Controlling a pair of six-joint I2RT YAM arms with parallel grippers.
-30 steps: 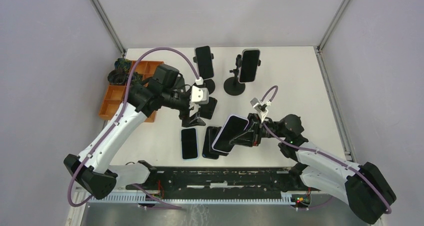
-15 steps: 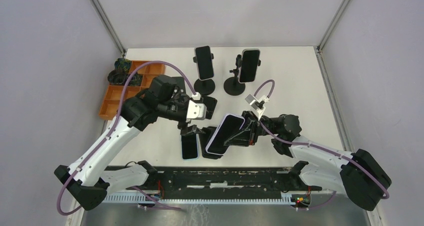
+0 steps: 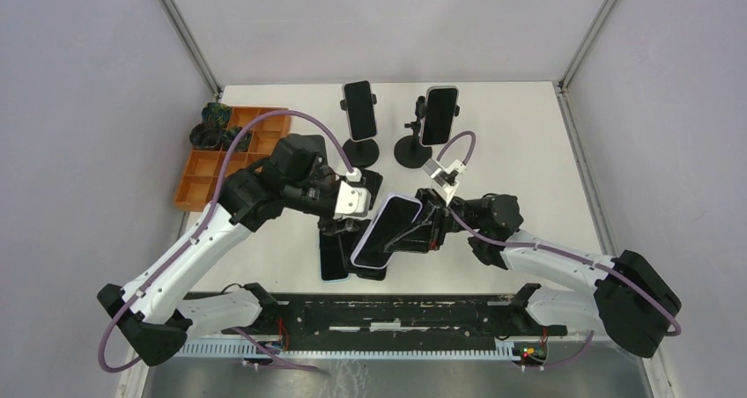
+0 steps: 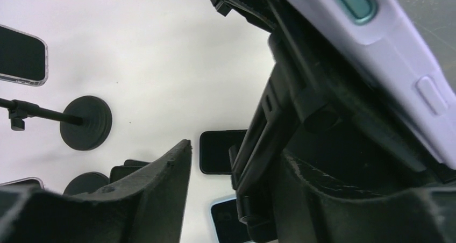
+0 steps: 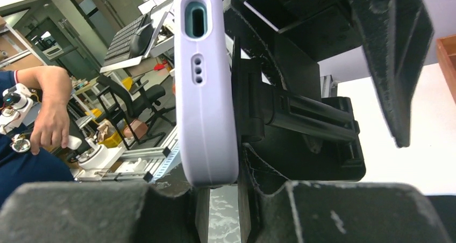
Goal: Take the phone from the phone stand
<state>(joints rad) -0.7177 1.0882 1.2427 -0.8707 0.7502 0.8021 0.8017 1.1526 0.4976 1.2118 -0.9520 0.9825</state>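
Task not done: phone (image 5: pixel 207 92), lilac case, sits clamped in the phone stand (image 5: pixel 301 119). Just nearer than the stand, spare phones (image 3: pixel 333 257) lie flat beneath it. Right gripper (image 5: pixel 218 200) is narrow and pinches the phone's edge. Left gripper (image 4: pixel 236 162), jaws part open, straddles the stand's clamp arm behind the phone; judged no firm hold yet. Left to do: brace stand, pull phone free. Beyond the stand, two upright stands (image 3: pixel 359 109) carry other phones

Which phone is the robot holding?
The lilac-cased phone, tilted at centre in the right gripper; the rest sit on the back stands or lie flat on the table.
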